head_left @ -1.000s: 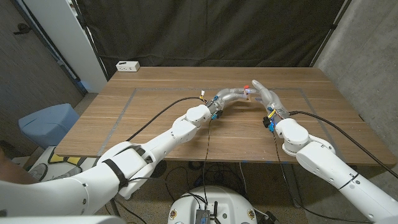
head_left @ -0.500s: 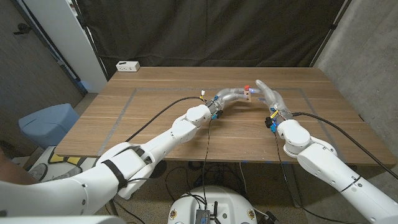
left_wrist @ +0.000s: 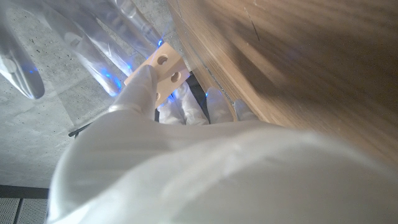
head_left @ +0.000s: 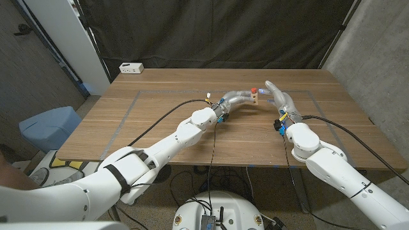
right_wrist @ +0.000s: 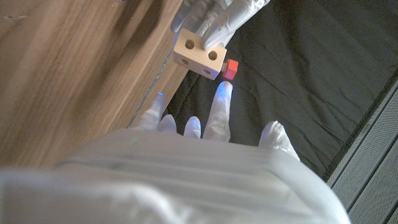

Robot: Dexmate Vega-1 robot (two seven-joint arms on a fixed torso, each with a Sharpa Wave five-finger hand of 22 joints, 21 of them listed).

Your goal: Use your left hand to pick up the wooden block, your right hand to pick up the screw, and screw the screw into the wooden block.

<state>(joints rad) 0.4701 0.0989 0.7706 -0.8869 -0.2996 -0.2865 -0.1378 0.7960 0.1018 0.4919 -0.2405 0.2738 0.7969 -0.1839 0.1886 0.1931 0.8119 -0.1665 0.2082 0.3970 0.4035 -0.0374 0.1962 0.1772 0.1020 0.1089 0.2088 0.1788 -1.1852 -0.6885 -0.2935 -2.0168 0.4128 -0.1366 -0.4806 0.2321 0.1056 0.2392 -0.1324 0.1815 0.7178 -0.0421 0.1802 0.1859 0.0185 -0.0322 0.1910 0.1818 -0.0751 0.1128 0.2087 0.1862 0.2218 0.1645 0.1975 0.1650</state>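
Right hand [head_left: 283, 102] empty, fingers spread, just beside block, apart from it. Left hand [head_left: 238, 98] grips wooden block [head_left: 256, 96] above tabletop [head_left: 160, 121], toward far edge. Red screw [right_wrist: 229, 68] sits in block. White box [head_left: 131, 67] at far left corner.

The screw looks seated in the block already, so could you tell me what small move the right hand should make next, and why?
Probably close the right hand back onto the red screw and turn it again. The left hand holds the block up, the screw's head stands out from the block's side, and the right hand's fingers are spread just short of it, holding nothing.
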